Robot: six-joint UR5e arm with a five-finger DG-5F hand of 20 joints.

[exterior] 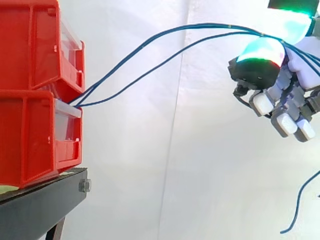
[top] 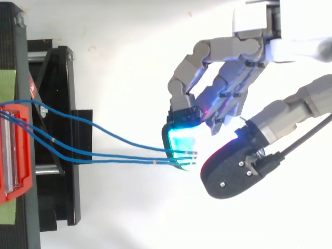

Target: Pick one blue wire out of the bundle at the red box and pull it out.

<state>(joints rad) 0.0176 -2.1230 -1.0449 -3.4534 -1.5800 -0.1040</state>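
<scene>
Two stacked red bins [exterior: 30, 125] stand at the left on a black stand. Three blue wires [exterior: 165, 55] come out of the gap between the bins and arc up and right to my hand [exterior: 295, 75]. From above, the blue wires [top: 104, 150] run from the red bin [top: 15, 150] and converge at a cyan-glowing fingertip [top: 179, 142]. My hand [top: 228, 93] is curled, and the wires are pinched between that pad and the dark thumb [top: 233, 168]. A loose blue wire tail [exterior: 300, 205] hangs below the hand at the right.
The black stand [exterior: 40, 205] carries the bins, and its frame [top: 57, 129] juts toward the hand. A white curtain hangs behind. Open space lies between the bins and the hand, crossed only by the wires.
</scene>
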